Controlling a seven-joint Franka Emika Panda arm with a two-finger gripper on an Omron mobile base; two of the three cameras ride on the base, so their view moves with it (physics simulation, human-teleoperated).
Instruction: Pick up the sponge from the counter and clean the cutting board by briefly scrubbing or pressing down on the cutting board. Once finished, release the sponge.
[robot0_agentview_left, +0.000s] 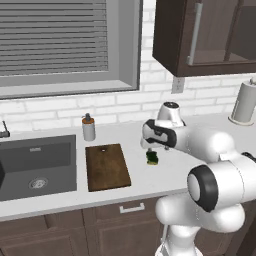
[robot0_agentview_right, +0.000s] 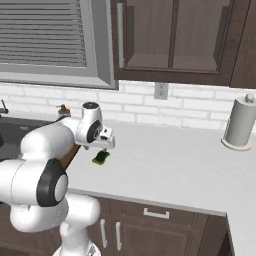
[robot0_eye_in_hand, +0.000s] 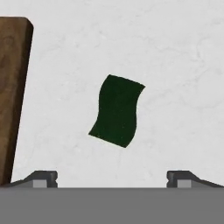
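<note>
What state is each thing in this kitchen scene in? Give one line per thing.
sponge: lying on the counter, green side up, not gripped.
cutting board: flat on the counter, nothing on it.
gripper: open, above the sponge.
counter: bears the sponge and board.
soap dispenser: upright behind the board.
paper towel roll: upright on its holder.
upper cabinet: doors shut.

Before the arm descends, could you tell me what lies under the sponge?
The sponge lies directly on the bare counter, beside the cutting board but apart from it. The open gripper hovers above it. Its dark green face is up; the underside is hidden.
</note>
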